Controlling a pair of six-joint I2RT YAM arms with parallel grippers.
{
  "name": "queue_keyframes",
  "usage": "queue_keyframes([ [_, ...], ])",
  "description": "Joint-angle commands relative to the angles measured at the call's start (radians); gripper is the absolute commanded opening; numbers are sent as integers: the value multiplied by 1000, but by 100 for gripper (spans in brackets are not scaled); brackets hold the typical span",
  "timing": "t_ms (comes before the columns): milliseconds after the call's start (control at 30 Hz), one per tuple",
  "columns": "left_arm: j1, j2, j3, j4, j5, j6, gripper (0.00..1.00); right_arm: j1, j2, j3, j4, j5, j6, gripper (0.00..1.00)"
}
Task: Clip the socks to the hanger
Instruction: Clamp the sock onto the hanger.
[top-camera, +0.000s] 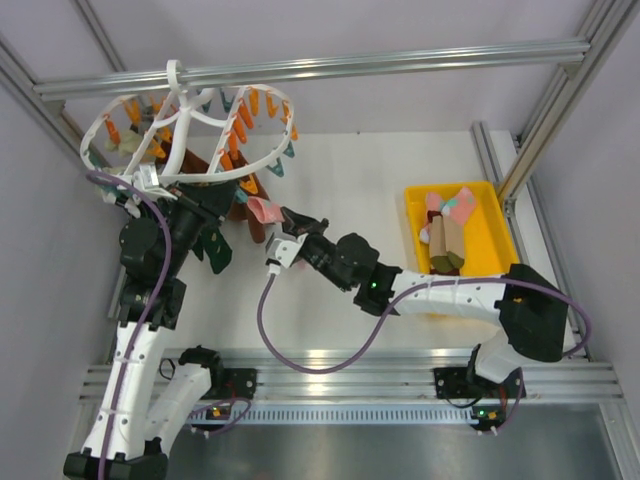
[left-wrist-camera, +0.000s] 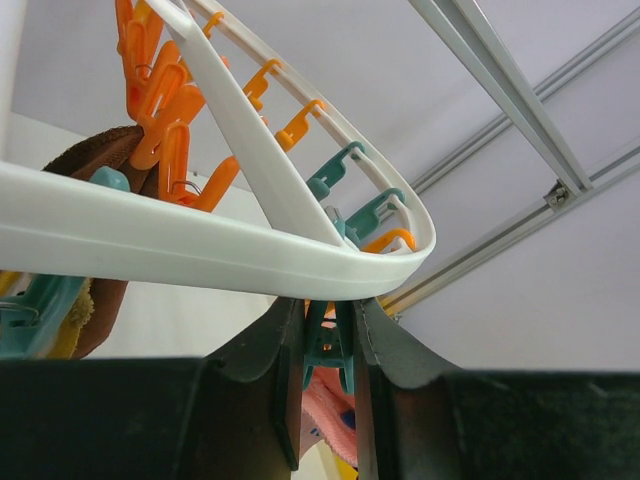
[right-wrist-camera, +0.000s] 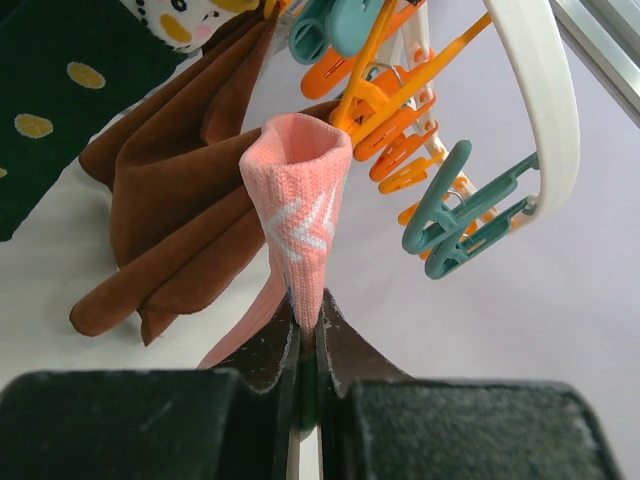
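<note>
My right claw (right-wrist-camera: 308, 312) is pinched tight on the pink sock (right-wrist-camera: 298, 190), cuff up just beside the hanger (left-wrist-camera: 150, 245) clips. My left claw (left-wrist-camera: 328, 325) is squeezing a teal clip (left-wrist-camera: 326, 350) under the white ring. The brown socks (right-wrist-camera: 170, 230) hang off it above the white desk (top-camera: 350, 180). The spare socks (top-camera: 447, 228) sit in the yellow tray (top-camera: 412, 215) on the right. Grey walls all round, aluminium rail (top-camera: 400, 60) overhead.
</note>
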Motion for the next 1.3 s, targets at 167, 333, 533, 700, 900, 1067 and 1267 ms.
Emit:
queue_keyframes([
  [167,6,9,-13,25,12,-14,0,23,25,101,53,87,98,0],
  [333,6,15,-13,25,0,-12,0,41,22,101,62,113,124,0],
  [533,5,26,-10,24,-6,-9,0,55,19,100,66,115,129,0],
  [700,6,32,-14,-11,-12,-6,0,60,33,127,68,122,130,0],
  [900,6,30,-10,-21,-26,2,0,63,44,135,83,135,118,0],
  [1067,6,26,-8,-30,-40,11,0,61,42,133,88,155,117,0],
  [1267,6,18,-8,-18,-48,17,0,61,24,91,88,141,117,0],
])
